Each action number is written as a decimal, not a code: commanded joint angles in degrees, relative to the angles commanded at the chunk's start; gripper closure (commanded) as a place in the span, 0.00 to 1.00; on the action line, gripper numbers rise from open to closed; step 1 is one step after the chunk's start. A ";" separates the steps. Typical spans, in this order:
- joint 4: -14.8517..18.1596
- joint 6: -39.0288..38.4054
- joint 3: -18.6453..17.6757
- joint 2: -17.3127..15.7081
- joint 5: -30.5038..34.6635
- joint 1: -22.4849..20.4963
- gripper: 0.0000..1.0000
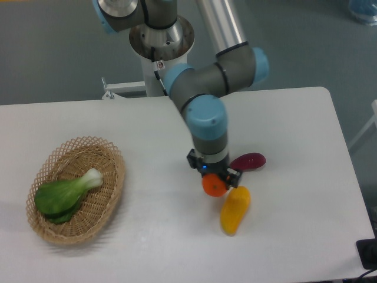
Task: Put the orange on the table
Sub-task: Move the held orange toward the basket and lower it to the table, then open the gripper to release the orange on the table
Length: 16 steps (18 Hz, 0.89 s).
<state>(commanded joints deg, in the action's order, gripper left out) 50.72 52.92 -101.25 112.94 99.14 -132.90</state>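
The orange [214, 186] is a small round bright-orange fruit right under my gripper [215, 180], at the middle right of the white table [159, 236]. The gripper points straight down and its fingers stand on either side of the orange. The wrist hides the fingertips, so I cannot tell whether they press on the fruit or whether the orange rests on the tabletop.
A yellow-orange mango-shaped fruit [235, 210] lies just right of and in front of the orange. A dark purple oblong fruit [248, 161] lies to the right behind it. A wicker basket [109, 194] with a green bok choy [66, 193] stands at the left.
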 joint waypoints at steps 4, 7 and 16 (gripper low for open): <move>-1.14 -0.62 -2.37 0.09 1.84 2.29 0.26; -2.64 -0.54 -2.82 0.00 2.02 2.65 0.20; -3.52 -0.62 -2.11 -0.70 0.79 2.21 0.00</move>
<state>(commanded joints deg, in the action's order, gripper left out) 47.20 52.29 -103.36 112.24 99.93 -130.69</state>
